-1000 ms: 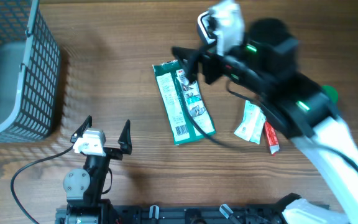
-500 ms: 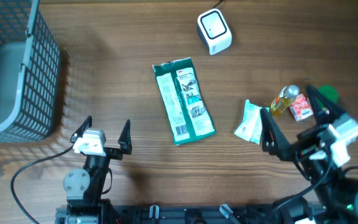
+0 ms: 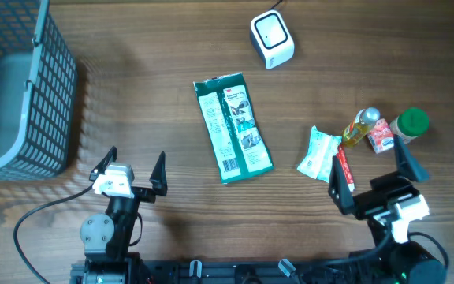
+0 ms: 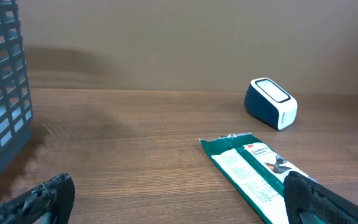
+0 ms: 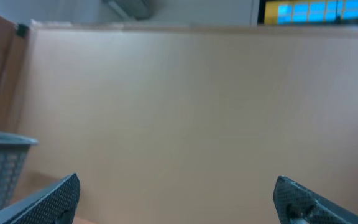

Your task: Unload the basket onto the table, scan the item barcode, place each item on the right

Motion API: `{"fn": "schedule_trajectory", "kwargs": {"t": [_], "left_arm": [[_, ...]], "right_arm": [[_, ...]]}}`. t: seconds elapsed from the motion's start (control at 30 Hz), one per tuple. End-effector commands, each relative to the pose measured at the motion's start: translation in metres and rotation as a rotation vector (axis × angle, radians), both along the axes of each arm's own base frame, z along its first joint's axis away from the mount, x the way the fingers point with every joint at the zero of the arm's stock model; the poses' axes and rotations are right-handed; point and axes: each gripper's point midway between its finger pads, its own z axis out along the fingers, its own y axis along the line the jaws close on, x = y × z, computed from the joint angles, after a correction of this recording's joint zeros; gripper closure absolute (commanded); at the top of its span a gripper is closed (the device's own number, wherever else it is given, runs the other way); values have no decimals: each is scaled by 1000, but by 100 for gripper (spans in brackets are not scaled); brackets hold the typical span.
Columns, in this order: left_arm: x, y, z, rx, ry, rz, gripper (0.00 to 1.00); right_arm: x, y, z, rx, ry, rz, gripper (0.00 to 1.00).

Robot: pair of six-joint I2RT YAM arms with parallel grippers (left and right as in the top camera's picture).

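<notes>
A long green and white packet (image 3: pixel 233 128) lies flat at the middle of the table, also seen low right in the left wrist view as the green packet (image 4: pixel 253 169). The white and blue scanner (image 3: pixel 272 39) stands behind it, shown as the scanner (image 4: pixel 271 102). My left gripper (image 3: pixel 128 166) stands open near the front edge, left of the packet, nothing between its fingers (image 4: pixel 45 196). The right gripper (image 3: pixel 371 175) is open at the front right, holding nothing. Its camera faces a beige wall, with the fingertips (image 5: pixel 303 199) at the bottom corners. No barcode is legible.
A grey plastic basket (image 3: pixel 22 87) fills the far left, seen as basket (image 4: pixel 2 106). Right of the packet lie a small white-green sachet (image 3: pixel 319 155), a red tube (image 3: pixel 343 172), a yellow bottle (image 3: pixel 359 126), a red-white carton (image 3: pixel 381 136) and a green-capped jar (image 3: pixel 411 122).
The right arm has pulled back from above the scanner and packet to the front right of the table, uncovering the small items. The left arm has not moved.
</notes>
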Motion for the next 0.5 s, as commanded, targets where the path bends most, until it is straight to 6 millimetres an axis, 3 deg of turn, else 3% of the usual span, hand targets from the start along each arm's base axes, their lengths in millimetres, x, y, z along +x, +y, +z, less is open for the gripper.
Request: {"fn": "schedule_trajectory", "kwargs": {"t": [0.0, 0.3, 0.47], "left_arm": [[0, 0, -1, 15, -1, -2, 0], [0, 0, -1, 15, -1, -2, 0], [0, 0, -1, 15, -1, -2, 0]], "right_arm": [[10, -6, -21, 35, 43, -23, 0], [40, -11, -95, 84, 335, -51, 0], [49, -18, -151, 53, 562, -94, 0]]}}
